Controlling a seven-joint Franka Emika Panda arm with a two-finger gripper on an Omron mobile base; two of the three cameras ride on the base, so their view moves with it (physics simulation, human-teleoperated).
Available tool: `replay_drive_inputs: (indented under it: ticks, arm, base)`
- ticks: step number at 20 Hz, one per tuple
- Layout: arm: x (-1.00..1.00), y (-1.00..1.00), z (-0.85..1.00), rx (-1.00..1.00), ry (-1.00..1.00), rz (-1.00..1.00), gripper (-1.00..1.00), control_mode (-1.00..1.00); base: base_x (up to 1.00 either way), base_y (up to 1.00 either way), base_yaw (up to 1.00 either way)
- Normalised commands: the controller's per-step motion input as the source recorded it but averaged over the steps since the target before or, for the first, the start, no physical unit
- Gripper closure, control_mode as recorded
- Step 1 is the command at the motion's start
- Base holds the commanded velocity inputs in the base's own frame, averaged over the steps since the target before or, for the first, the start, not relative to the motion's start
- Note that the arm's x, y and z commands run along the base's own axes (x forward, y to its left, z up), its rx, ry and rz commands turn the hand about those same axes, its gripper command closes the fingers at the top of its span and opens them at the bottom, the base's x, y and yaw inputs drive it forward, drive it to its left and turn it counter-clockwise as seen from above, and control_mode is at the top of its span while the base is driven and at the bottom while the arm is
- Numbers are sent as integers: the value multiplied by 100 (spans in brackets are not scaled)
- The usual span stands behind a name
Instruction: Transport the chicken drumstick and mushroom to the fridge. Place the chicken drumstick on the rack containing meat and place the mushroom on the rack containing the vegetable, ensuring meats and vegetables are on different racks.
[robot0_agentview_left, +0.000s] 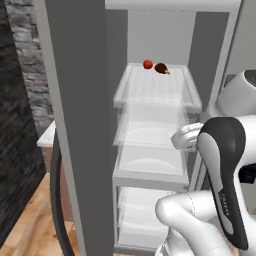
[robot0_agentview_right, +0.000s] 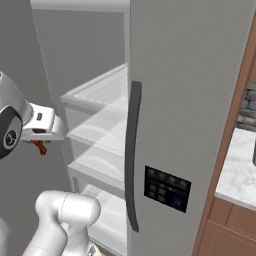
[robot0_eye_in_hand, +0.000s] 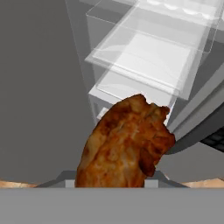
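I have the jaws clenched on the chicken drumstick; in the hand view its fat, bumpy end bulges up between them with a fingertip showing on either side. In the right base view a small orange-brown bit of it hangs just under the gripper, left of the shelves and not yet over any of them. It looks light and stiff, with a glazed skin I'd expect to be slippery. The thick middle looks the safest place to hold it, since the thin bone end could pivot or slide out.

Beyond it the fridge stands open, its pale racks stacked ahead. On the top rack, far back, the meat chunk lies just beside the red ball. The long dark door handle curves down the right-hand door.
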Motion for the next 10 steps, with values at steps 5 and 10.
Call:
replay_drive_inputs:
  ticks: [5,10]
  arm:
    - [0,0,0,0,0,0,100,100]
    - [0,0,0,0,0,0,100,100]
  base:
    - [30,-17,0]
    - [8,0,0]
